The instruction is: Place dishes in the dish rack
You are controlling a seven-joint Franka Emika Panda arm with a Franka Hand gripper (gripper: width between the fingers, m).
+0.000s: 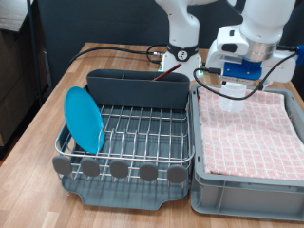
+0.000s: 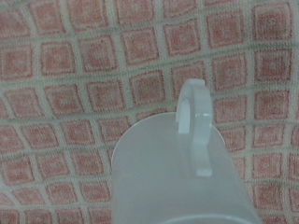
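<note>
A round light-blue plate (image 1: 84,119) stands on edge inside the dark grey wire-grid dish rack (image 1: 133,142), apparently leaning, left of the cloth-lined grey crate (image 1: 249,185).

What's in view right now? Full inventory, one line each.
plate: 1, light blue, standing on edge in the dish rack, exterior view's left side
dish rack: 1, dark grey tray with silver wire grid, on the table
cutlery bin: 1, grey, far side of the rack
cup: 1, white, with handle, close under the wrist camera over the cloth
cloth: 1, pink checked, lining the crate
crate: 1, grey, exterior view's right
table: 1, wooden
gripper: 1, over the cloth
</note>
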